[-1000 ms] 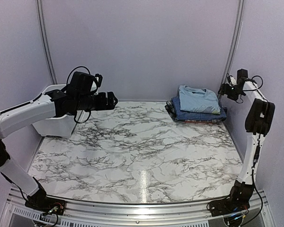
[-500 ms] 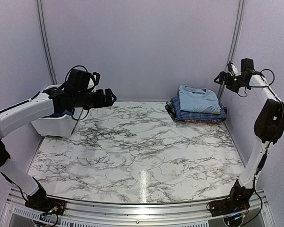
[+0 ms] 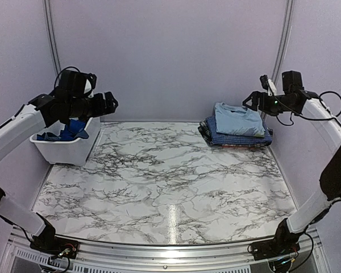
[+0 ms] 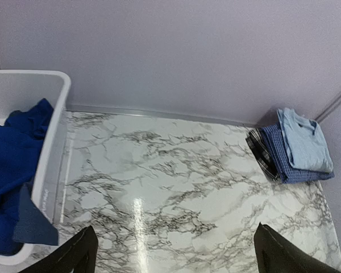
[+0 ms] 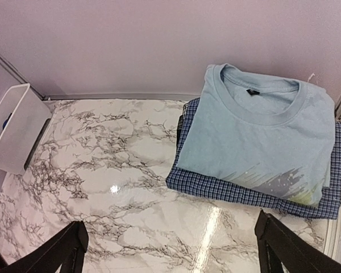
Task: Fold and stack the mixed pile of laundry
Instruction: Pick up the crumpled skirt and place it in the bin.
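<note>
A white-and-grey marble-patterned bench (image 3: 159, 187) carries a white rectangular plastic bin (image 3: 62, 152) at its far left edge and a folded stack of clothes at its far right corner, well apart from each other. A crumpled solid royal blue garment (image 4: 11, 170) lies inside the bin, one corner draped over its near rim.

In the stack, a plain light blue T-shirt (image 5: 256, 131) lies on top, collar towards the back wall and a pale print near its front hem. Under it is a navy small-check button shirt (image 5: 216, 190), whose edges show along the front and left. A black-and-white plaid piece (image 4: 260, 153) peeks out at the bottom on the left side.

The left fingers (image 4: 74, 256) hang in the air over the bin's inner edge, spread wide and grasping nothing. The right fingers (image 5: 59, 253) hover above the stack, likewise released and empty, touching no cloth.
</note>
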Robot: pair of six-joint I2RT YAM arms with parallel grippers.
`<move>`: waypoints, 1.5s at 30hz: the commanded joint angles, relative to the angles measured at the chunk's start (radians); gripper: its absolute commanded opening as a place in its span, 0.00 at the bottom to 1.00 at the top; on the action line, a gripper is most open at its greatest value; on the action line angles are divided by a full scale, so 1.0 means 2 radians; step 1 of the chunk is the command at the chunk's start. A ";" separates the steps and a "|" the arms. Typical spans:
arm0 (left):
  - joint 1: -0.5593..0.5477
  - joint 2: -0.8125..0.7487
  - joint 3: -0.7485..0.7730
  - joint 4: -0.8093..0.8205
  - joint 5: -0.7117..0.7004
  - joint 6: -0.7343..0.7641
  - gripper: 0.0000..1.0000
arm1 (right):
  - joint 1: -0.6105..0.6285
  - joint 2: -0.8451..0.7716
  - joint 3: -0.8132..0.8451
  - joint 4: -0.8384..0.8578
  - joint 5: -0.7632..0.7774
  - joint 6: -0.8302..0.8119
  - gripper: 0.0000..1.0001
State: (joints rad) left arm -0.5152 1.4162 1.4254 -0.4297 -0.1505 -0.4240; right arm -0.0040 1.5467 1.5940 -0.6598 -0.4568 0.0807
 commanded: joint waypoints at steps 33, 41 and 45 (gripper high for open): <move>0.293 0.454 0.324 -0.158 0.073 0.010 0.61 | -0.014 -0.033 -0.106 0.069 0.054 0.011 0.98; 0.293 0.421 0.451 -0.145 0.073 0.024 0.00 | -0.024 -0.004 -0.088 0.068 0.033 0.014 0.96; 0.293 0.386 0.482 -0.120 0.072 0.015 0.00 | -0.041 -0.006 -0.088 0.077 0.012 0.018 0.96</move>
State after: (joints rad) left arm 0.0753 2.3085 2.3203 -0.7292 -0.0254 -0.3912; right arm -0.0509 1.5433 1.3724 -0.5316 -0.3801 0.1013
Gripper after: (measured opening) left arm 0.035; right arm 0.965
